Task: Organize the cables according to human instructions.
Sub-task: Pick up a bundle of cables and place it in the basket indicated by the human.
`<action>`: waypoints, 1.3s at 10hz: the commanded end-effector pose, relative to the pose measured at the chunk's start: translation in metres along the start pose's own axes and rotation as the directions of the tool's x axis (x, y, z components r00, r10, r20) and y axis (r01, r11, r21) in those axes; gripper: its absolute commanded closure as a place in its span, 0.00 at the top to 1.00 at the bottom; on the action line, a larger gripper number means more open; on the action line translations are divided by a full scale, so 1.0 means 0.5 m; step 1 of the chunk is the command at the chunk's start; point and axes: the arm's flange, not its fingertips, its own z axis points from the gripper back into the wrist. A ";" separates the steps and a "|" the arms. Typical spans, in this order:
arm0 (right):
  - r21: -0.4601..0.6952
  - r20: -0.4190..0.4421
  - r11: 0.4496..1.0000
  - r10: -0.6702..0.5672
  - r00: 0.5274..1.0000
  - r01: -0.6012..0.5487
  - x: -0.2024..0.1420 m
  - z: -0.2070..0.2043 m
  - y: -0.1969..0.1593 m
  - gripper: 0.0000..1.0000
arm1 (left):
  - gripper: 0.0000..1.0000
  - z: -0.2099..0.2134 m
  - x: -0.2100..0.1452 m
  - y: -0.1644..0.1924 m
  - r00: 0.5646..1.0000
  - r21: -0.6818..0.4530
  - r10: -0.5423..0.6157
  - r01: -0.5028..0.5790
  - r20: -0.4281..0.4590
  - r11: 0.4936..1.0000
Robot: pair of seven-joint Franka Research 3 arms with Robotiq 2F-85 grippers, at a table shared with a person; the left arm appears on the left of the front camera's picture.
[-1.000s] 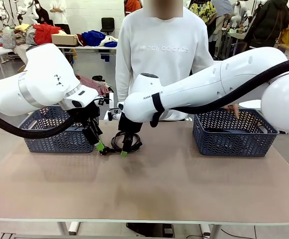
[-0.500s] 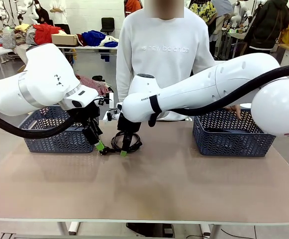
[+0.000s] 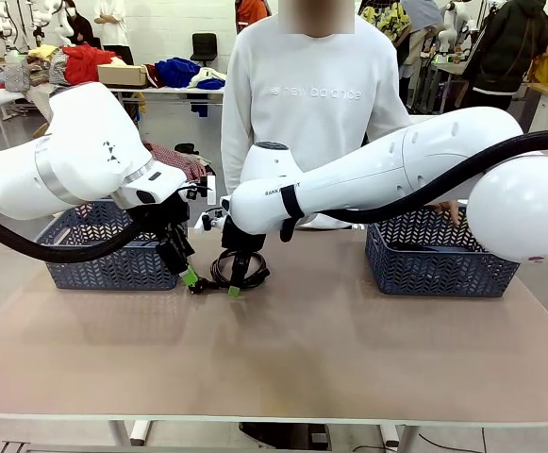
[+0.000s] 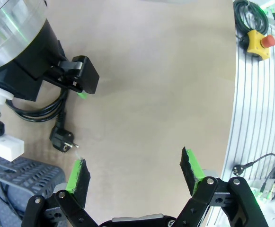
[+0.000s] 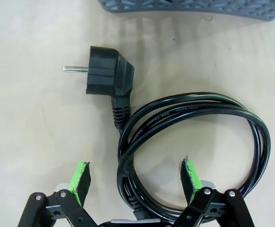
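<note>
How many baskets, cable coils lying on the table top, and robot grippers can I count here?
Baskets: 2 (left basket, right basket)
Cable coil on the table top: 1 (cable coil)
Grippers: 2 (left gripper, right gripper), both open
Total: 5

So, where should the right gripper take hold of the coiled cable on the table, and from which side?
Probably on the bundled strands at the coil's near side, from straight above. The cable lies flat, and the right gripper, jaws open, already straddles those strands. The plug sticks out sideways and looks awkward to pinch.
</note>
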 end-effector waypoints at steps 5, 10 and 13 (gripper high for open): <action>-0.020 -0.038 0.999 -0.032 0.999 0.031 0.015 0.004 -0.006 0.75 | 1.00 0.002 -0.003 0.001 1.000 0.004 0.004 -0.004 -0.001 1.000; -0.017 -0.046 0.999 -0.042 0.998 0.041 0.017 0.001 -0.007 0.00 | 1.00 0.002 -0.003 0.001 1.000 0.004 0.004 -0.004 -0.001 1.000; -0.019 -0.050 0.998 -0.058 0.997 0.057 0.017 0.005 -0.006 0.05 | 1.00 0.002 -0.003 0.001 1.000 0.004 0.004 -0.004 -0.001 1.000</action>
